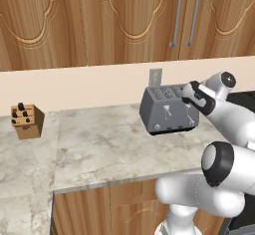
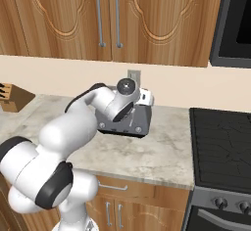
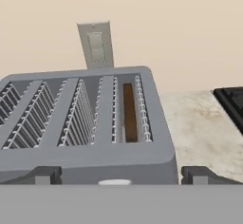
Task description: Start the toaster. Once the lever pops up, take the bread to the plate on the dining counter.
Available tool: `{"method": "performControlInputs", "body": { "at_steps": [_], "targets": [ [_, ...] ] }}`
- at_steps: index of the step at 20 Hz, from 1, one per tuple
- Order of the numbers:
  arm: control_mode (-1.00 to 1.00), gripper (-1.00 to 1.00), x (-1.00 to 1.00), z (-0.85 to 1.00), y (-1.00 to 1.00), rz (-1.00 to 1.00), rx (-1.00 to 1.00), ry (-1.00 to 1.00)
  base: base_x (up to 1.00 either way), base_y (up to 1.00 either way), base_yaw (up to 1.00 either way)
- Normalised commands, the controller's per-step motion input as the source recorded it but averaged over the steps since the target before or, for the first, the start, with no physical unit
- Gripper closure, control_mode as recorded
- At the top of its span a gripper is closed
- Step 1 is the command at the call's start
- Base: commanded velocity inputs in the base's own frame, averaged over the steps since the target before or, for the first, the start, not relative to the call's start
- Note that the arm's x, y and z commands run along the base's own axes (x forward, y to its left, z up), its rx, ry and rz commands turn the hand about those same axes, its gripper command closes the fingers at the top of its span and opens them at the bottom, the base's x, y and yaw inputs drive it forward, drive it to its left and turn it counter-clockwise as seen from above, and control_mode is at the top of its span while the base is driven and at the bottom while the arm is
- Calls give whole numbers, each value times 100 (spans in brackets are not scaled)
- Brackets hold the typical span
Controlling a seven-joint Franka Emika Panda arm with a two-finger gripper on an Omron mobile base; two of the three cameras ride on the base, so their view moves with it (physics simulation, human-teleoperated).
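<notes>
I am at the toaster (image 1: pixel 168 110), which sits on the marbled counter (image 1: pixel 104 147) against the wall, by the stove (image 2: pixel 223 147). The bread (image 3: pixel 129 112) stands deep in the slot nearest the stove. The lever on that side still needs pressing, I judge, so I should come down in front of the toaster, set one tip squarely on the lever, and push straight down without nudging the body. My fingers (image 3: pixel 121 174) are spread wide, hovering over the toaster's front edge, holding nothing, and I cannot tell whether they touch it.
</notes>
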Motion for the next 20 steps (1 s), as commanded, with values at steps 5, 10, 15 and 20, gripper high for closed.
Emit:
{"method": "performControlInputs", "body": {
  "at_steps": [5,10,15,20],
  "targets": [
    [-100,-100,6,0,5,0,0,-1,0,0,0],
    [-100,-100,6,0,6,0,0,-1,0,0,0],
    [-100,-100,13,0,1,0,0,-1,0,0,0],
    [-100,-100,20,0,0,0,0,0,0,0,0]
  ]
}}
